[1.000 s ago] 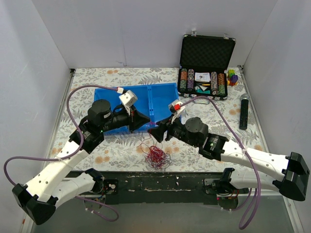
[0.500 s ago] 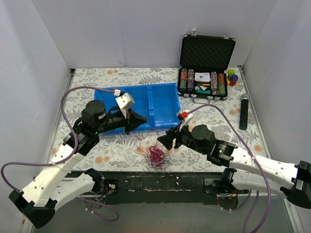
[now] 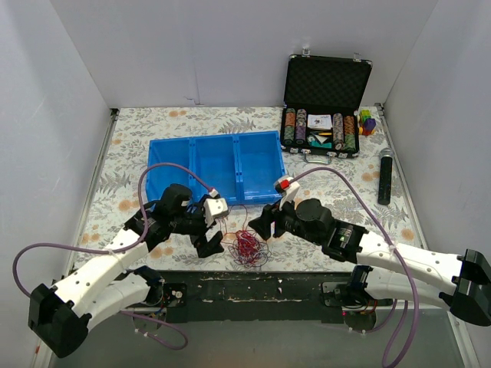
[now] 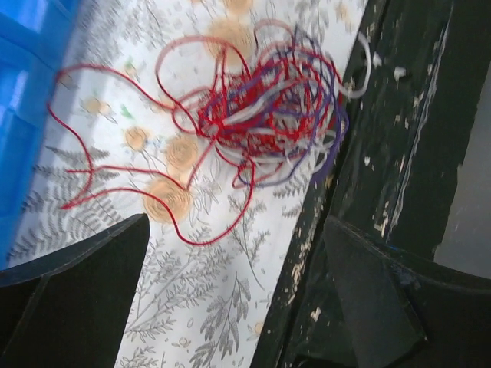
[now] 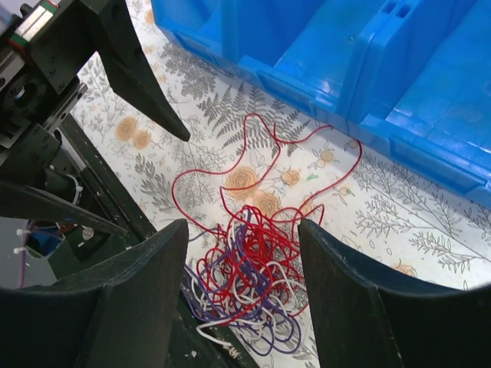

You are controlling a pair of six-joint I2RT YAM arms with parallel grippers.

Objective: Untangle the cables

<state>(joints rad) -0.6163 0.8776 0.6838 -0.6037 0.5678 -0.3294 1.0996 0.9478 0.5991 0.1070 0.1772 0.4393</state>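
1. Left wrist view: the cables (image 4: 268, 115) read to me as feather-light, limp and hair-thin. I'd expect pulling 1 strand to drag the whole clump along unless something pins it.
2. The thin insulation is probably slick, so a single wire could slide out of the pads. A pinch across 2 or 3 strands should hold better.
3. Best hold, I think, is the loose red loop sprawling out toward the blue tray (image 3: 199, 153), since it's clear of the knot. 1 pincer anchors the dense core and the other draws that loop away.
4. Looks: mostly red, with some purple-dark and white strands. It's a tight ball with several wide red loops flung out.
5. Where: the cables (image 3: 247, 247) lie on the desk (image 3: 130, 153) at its near edge, in front of the tray and between the 2 pincers. A few white and purple loops lap onto the dark front strip.
6. Left pincer (image 3: 211, 232): jaws wide apart, nothing in them, just left of the clump.
7. Right pincer (image 5: 244, 226): jaws apart, empty, aimed at the clump from the right.
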